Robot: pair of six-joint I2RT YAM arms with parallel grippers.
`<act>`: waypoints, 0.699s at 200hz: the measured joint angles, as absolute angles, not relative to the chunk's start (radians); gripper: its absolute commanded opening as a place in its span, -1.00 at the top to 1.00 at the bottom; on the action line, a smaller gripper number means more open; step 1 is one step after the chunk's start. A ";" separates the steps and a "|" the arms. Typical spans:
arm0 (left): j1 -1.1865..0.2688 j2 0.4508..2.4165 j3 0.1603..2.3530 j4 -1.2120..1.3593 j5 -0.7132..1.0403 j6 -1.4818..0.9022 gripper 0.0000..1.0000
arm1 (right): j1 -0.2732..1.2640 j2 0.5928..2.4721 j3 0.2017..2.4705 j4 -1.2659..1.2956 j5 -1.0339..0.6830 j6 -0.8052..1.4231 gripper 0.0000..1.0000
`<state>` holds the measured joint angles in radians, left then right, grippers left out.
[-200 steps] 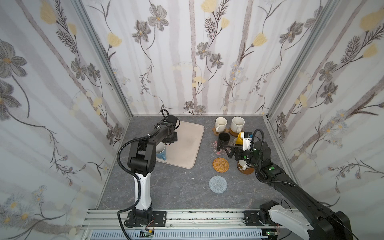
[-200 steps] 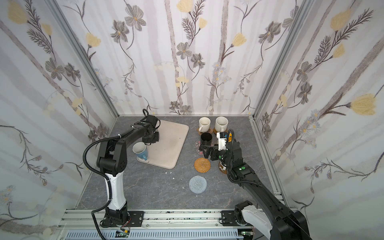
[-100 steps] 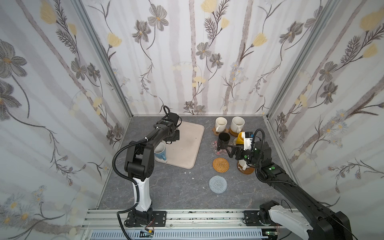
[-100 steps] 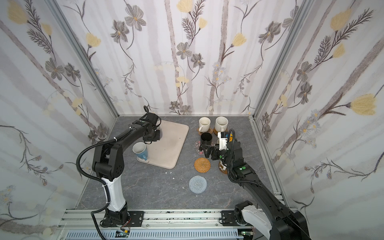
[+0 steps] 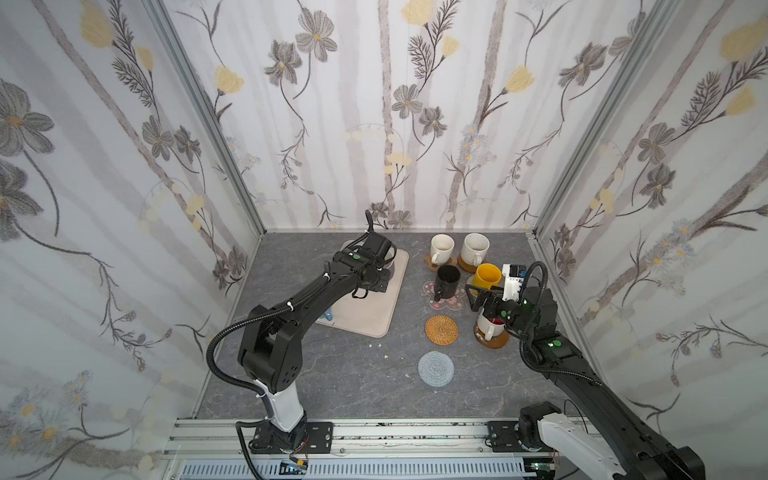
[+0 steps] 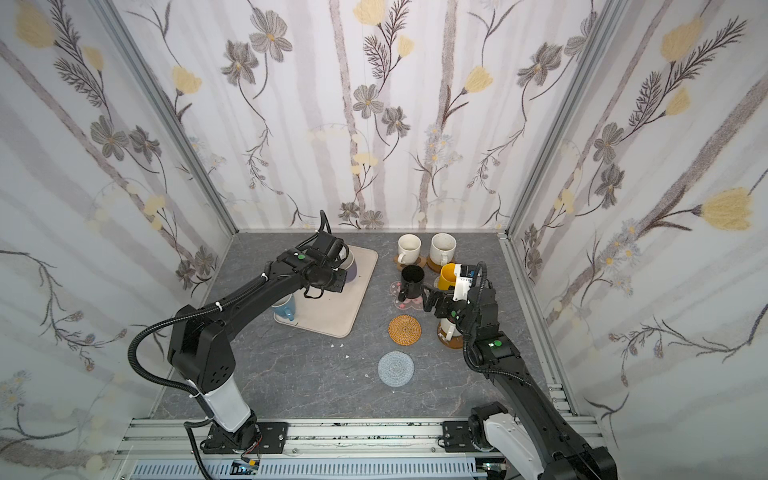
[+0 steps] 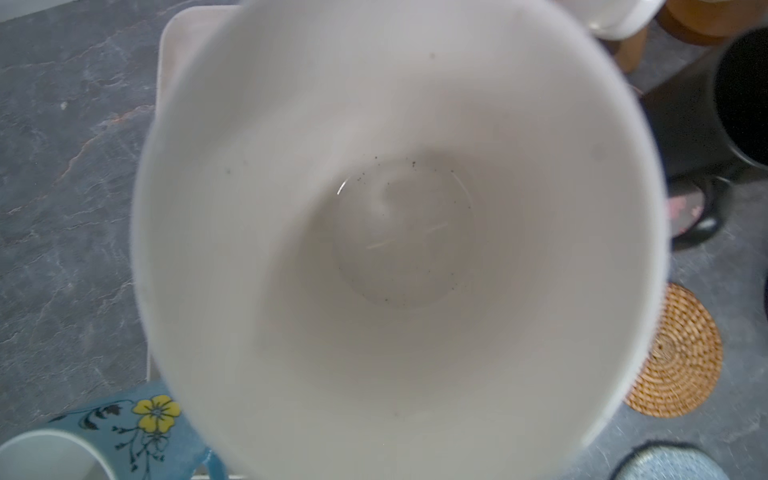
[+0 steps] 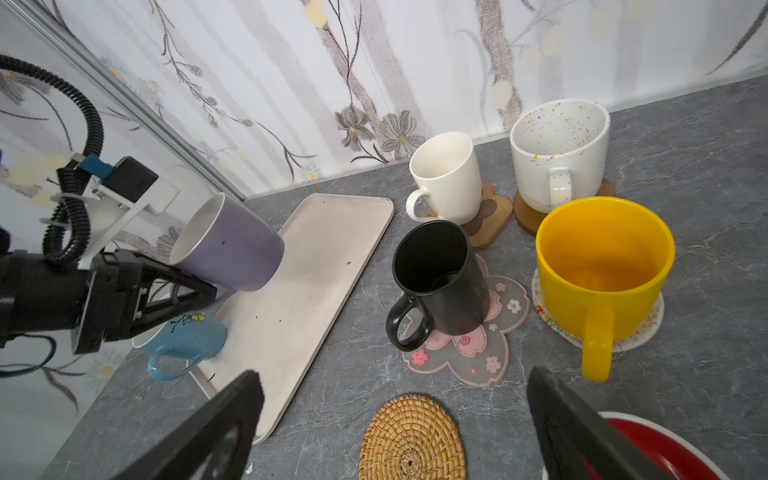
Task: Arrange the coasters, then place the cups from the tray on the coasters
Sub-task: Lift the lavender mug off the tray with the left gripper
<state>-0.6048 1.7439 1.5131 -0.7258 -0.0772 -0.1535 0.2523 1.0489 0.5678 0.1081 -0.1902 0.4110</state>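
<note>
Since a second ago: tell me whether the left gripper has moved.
Yes: the left gripper, holding the lavender ceramic mug, shifted right across the beige rectangular tray.

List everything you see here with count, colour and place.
tray: 1, beige, left of centre.
light blue mug: 1, tray's near corner.
lavender mug: 1, tilted over tray.
cream mug: 1, on brown paw coaster.
speckled mug: 1, white, on brown wooden coaster.
black mug: 1, on pink blossom coaster.
yellow mug: 1, on beige woven coaster.
red-lined mug: 1, white, on second wooden coaster.
rattan coaster: 1, tan, bare.
crocheted coaster: 1, grey-blue, bare, nearest.
left claw: 1, black, shut on lavender mug.
right claw: 1, black, open, by red-lined mug.
</note>
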 measured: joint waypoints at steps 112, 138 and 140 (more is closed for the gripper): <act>-0.861 1.655 1.407 -0.689 -0.111 -0.097 1.00 | 0.172 0.992 0.522 0.138 -0.177 0.437 -0.99; -0.913 1.663 1.406 -0.656 -0.104 -0.067 1.00 | 0.156 0.983 0.516 0.137 -0.185 0.438 -0.99; -0.917 1.665 1.406 -0.653 -0.103 -0.064 1.00 | 0.155 0.982 0.516 0.138 -0.186 0.438 -0.99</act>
<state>-0.9169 1.6653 1.4055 -0.6525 -0.1032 -0.0643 0.1547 0.9821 0.5159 0.1375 -0.1860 0.4377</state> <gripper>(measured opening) 0.144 0.996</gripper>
